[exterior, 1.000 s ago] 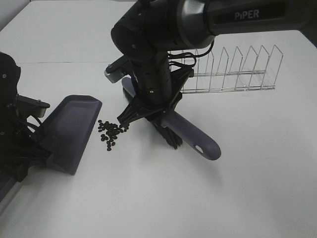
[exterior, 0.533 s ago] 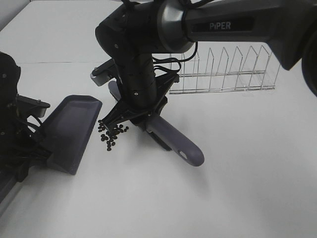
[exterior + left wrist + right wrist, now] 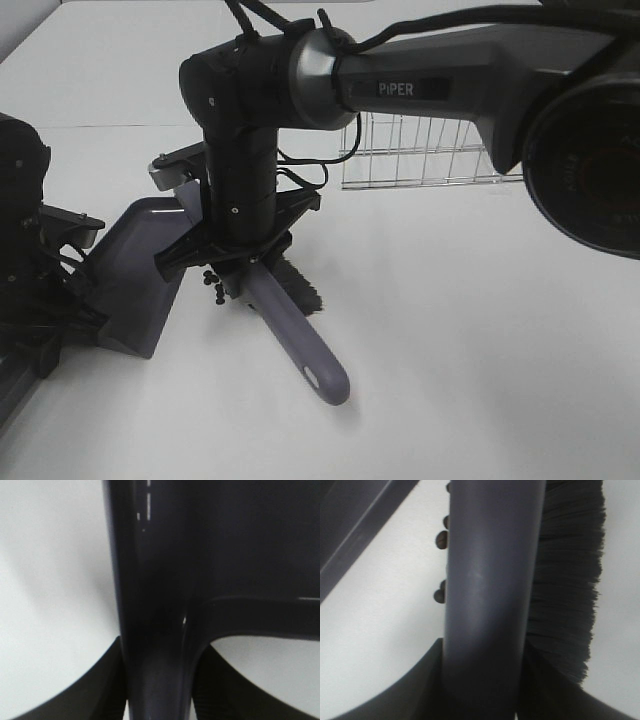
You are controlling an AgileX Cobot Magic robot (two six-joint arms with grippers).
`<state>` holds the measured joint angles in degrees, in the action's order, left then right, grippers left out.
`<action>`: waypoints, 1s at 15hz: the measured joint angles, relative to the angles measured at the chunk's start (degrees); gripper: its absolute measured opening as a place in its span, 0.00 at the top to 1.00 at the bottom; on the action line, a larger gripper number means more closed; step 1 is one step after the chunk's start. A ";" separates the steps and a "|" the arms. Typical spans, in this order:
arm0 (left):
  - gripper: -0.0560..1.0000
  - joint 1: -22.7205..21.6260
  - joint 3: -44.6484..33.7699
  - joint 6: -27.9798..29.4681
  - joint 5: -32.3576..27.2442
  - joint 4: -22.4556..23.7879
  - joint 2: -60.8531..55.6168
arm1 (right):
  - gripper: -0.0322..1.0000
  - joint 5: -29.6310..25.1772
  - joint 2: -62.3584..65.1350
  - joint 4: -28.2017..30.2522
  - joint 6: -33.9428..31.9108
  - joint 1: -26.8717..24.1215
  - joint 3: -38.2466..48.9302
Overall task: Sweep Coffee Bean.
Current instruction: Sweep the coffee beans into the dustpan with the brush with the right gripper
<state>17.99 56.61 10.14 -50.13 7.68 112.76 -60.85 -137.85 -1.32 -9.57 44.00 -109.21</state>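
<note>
The purple-grey dustpan [image 3: 135, 270] lies on the white table at the left, its open lip facing right. My left gripper [image 3: 55, 300] is shut on its handle [image 3: 155, 630]. My right gripper [image 3: 238, 262] is shut on the brush handle [image 3: 295, 335], which slants toward the front. The black bristles [image 3: 298, 290] touch the table just right of the gripper. A few coffee beans [image 3: 212, 284] show just short of the dustpan's lip; the rest are hidden behind my right gripper. In the right wrist view, beans [image 3: 440, 540] sit beside the handle [image 3: 490, 580], opposite the bristles [image 3: 565, 580].
A wire rack [image 3: 420, 150] stands at the back right, behind the right arm. The left arm's black body [image 3: 20, 230] fills the left edge. The table's white surface [image 3: 480, 350] extends to the front and right.
My right arm has swept the brush leftward to the beans, which still lie just short of the dustpan's lip. The handle now points more toward the front. The dustpan and left arm have stayed put.
</note>
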 joint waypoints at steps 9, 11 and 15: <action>0.63 0.00 0.00 0.00 -0.11 -0.40 0.06 | 0.69 8.42 -0.17 -21.66 10.83 0.00 -0.06; 0.63 0.00 0.00 0.00 -0.11 -0.46 0.06 | 0.69 9.51 -0.29 -24.41 12.43 0.00 -0.06; 0.63 0.00 0.00 -0.06 -0.11 -0.46 0.06 | 0.69 8.94 -0.29 -24.69 13.41 0.00 -2.46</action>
<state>17.99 56.61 10.08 -50.25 7.22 112.82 -51.91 -138.14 -26.01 3.84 44.00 -111.67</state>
